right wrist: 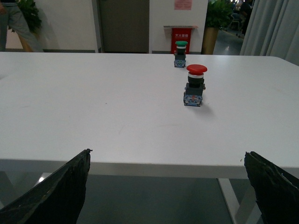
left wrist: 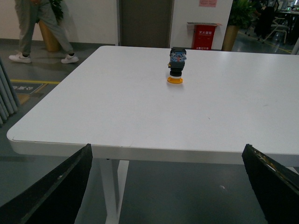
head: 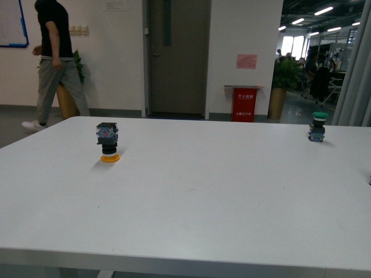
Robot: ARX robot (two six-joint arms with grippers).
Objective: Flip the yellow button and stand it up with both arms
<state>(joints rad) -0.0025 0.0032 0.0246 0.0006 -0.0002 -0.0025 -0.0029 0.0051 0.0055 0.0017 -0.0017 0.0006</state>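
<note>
- A wide white tabletop [head: 191,202] fills an office room, with a grey door [head: 177,58] and a red bin [head: 244,104] against the far wall.
- The left fingers [left wrist: 51,191] are spread wide with nothing between them. They hang off the near edge of the tabletop, touching nothing.
- The right fingers [right wrist: 51,191] are spread wide as well and hold nothing, also short of the tabletop's near edge.
- The yellow button [head: 108,142] is on the left part of the tabletop, toward the far side and well apart from both pairs of fingers. It stands upside down, the yellow cap flat on the surface and the blocky body on top.
- In the right wrist view a red button [right wrist: 195,86] stands upright, cap on top.
- A green button [head: 317,126] stands upright beyond it, near the far right edge.
- A person [head: 55,58] in a black shirt walks past at the back left.
</note>
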